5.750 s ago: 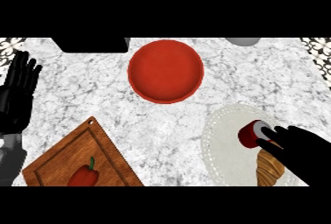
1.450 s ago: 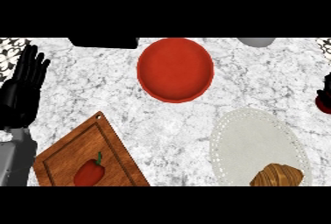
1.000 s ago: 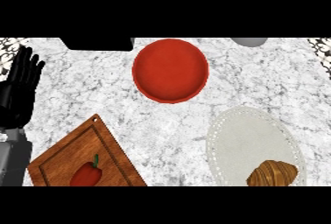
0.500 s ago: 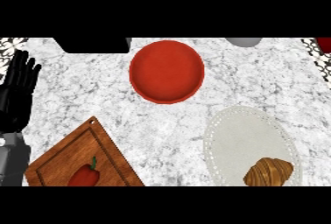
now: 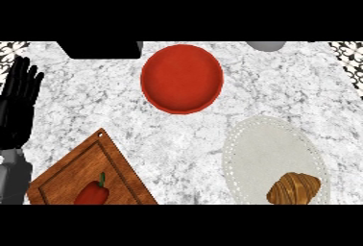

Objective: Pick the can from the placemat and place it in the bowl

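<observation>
The red bowl [image 5: 181,78] sits at the back middle of the marble counter and holds nothing. The white lace-edged placemat [image 5: 269,151] lies at the right front, with only a brown croissant [image 5: 294,188] on its near end. No can shows anywhere in the head view. My left hand [image 5: 18,105] rests at the left edge, fingers straight and pointing up, touching nothing. My right hand and forearm are out of view.
A wooden cutting board [image 5: 85,178] with a red bell pepper [image 5: 93,193] lies at the front left. A black object [image 5: 99,49] and a grey round object [image 5: 266,45] sit along the back edge.
Earlier my right hand held the red can over the placemat, then carried it off past the right edge. A red bit at the top right half a second ago is gone.
</observation>
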Controlling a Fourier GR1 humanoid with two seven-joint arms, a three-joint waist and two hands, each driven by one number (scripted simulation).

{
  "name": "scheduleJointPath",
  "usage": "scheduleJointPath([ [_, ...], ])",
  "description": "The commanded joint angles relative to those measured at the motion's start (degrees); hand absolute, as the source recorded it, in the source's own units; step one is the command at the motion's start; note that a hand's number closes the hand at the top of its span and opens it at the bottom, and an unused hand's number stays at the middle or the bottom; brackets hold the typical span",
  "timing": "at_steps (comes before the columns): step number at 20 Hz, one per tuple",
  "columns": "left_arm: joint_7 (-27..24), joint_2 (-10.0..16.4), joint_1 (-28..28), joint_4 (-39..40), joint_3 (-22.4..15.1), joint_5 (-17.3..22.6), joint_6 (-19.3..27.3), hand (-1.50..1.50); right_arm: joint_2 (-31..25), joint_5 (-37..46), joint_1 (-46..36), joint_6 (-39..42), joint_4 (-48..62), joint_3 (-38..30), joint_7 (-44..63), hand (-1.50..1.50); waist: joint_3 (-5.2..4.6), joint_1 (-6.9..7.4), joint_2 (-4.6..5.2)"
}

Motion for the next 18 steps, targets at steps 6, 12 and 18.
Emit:
scheduleJointPath([
  [6,0.3,-0.9,0.7,-2.2,-1.1,-0.4,-0.4,0.0,13.6,1.1,-3.4,-0.4,-4.4,6.2,13.5,1.5,0.04,0.84,0.29],
  [12,-1.2,0.1,-3.1,3.3,0.4,-0.9,-0.4,0.0,20.3,1.7,-3.1,-2.7,-2.7,8.5,17.6,1.5,0.04,0.49,0.49],
  [18,-2.6,1.2,-3.0,4.7,1.8,0.5,-2.8,0.0,25.8,8.4,0.4,-14.6,3.2,13.6,15.6,1.5,0.04,1.13,0.84],
])
